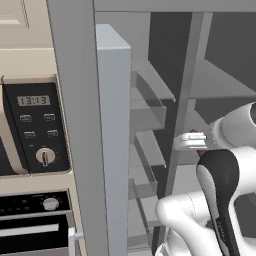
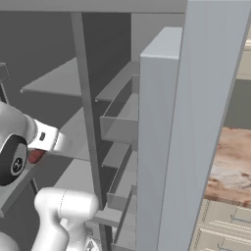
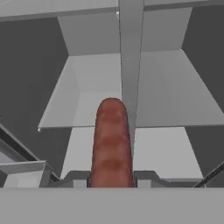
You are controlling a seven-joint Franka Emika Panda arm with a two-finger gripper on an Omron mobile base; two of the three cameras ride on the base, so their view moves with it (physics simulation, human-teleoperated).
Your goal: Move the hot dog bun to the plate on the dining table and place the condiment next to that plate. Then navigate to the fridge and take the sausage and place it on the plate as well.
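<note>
Reddish-brown and glossy, the sausage (image 3: 111, 142) stands between the two grey fingertips (image 3: 76, 178) at 6 o'clock of your hand view and points toward 12 o'clock. The jaws are clenched on it, one tip pressed to each side of its near end.

You are looking into the fridge (image 1: 75, 125), whose grey door (image 1: 114, 140) stands open edge-on. In the hand view, pale grey shelves (image 3: 170, 96) spread to 10 and 2 o'clock behind the sausage, split by a vertical grey post (image 3: 130, 65).

In the left base view, the hand reaches in from 3 o'clock, with a sliver of dark red at its tip (image 1: 201, 150) near the post (image 1: 182, 110). In the right base view, the same red sliver (image 2: 35, 156) shows at 9 o'clock under the wrist.

Beside the fridge you see the microwave (image 1: 35, 127) at 9 o'clock of the left base view, and a marbled bench top (image 2: 230, 166) at 4 o'clock of the right base view.
</note>
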